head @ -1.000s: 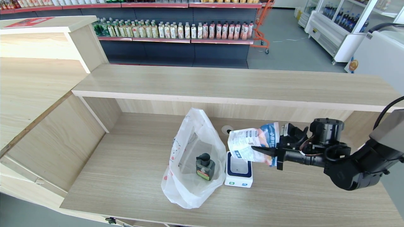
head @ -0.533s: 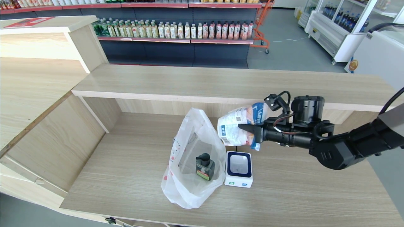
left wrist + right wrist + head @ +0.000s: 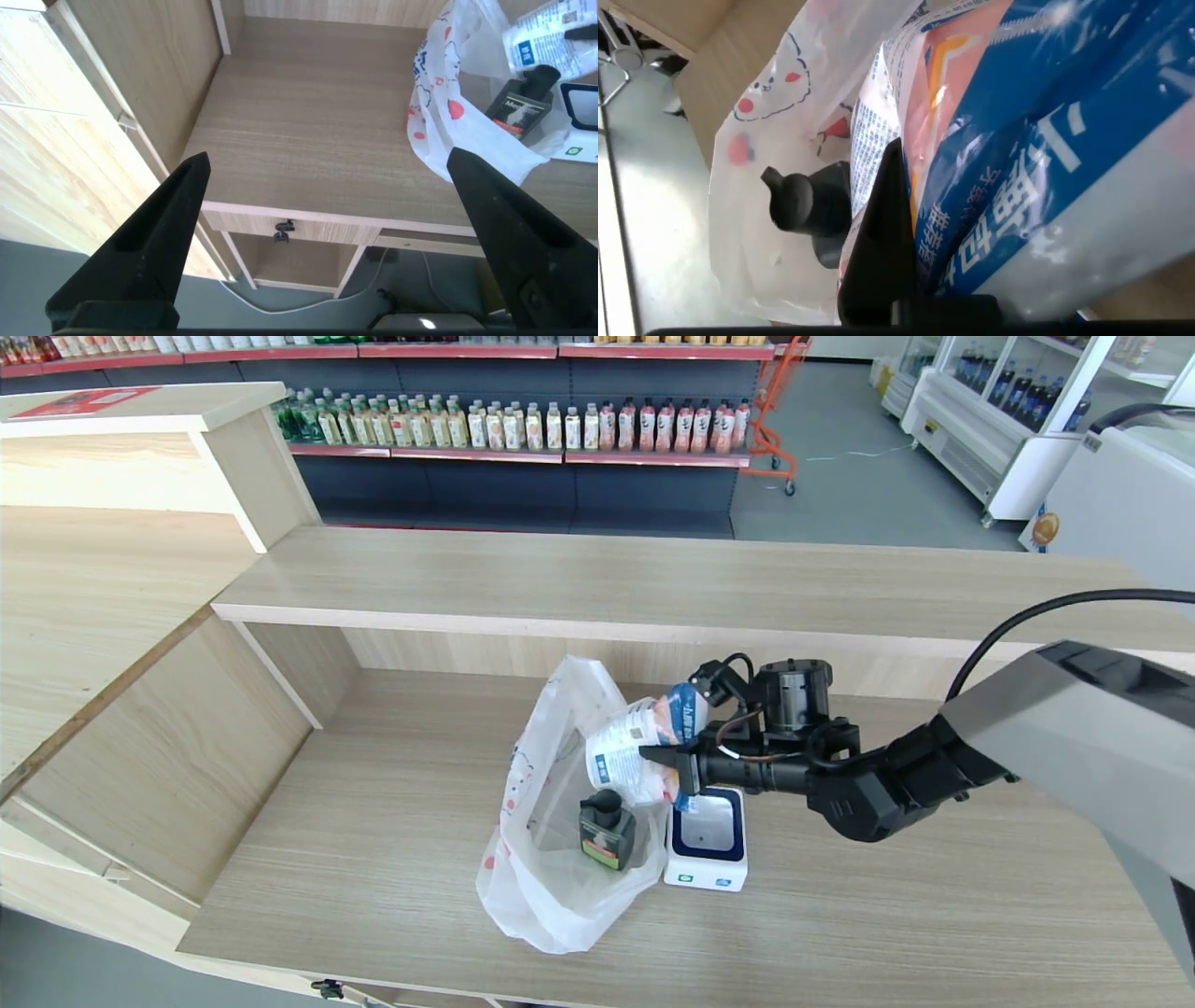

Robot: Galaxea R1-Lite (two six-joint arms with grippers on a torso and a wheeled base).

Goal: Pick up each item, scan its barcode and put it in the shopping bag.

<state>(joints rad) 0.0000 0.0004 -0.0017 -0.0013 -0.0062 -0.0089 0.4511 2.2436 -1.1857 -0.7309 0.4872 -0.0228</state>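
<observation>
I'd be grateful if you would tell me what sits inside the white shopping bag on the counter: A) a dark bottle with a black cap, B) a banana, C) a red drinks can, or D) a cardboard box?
A: a dark bottle with a black cap stands inside the shopping bag, while the right hand holds a snack packet at the bag's mouth.

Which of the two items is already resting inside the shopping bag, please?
The dark bottle with the black cap: it sits low inside the shopping bag, whereas the blue-and-white packet is held by the right tool at the bag's mouth.
</observation>
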